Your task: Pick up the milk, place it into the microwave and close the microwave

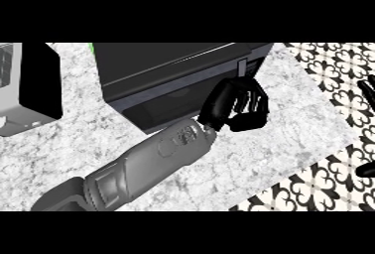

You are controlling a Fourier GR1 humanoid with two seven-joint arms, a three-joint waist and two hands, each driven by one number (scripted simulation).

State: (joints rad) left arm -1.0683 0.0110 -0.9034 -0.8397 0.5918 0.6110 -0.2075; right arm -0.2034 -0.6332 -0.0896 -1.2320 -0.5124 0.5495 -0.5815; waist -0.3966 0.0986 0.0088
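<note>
Far left: one grey-and-black appliance, boxy, cut off by the view's left edge, sitting on the speckled counter. What it is, can't tell.

Next, centre-top: one microwave, dark body, w/ a dark glossy front face turned toward the lower part of the view. A thin sliver of green peeks out at its upper left corner, behind the body; can't tell what that belongs to. The milk isn't visible anywhere, so where it sits can't be told from this view.

One grey forearm comes in from the lower left and runs diagonally up to the microwave's front right corner. It ends in the left hand, black, fingers curled inward w/ nothing seen inside them; the hand lies against or just beside the microwave's front edge, contact not certain.

Right of the counter edge: a patterned black-and-white floor.

Far right edge: dark fingers of the right hand show in two bits, upper and lower, mostly cut off by the frame. How far it's open, can't tell.

Count: 2 hands, 1 forearm visible, 1 microwave, 1 other appliance.
</note>
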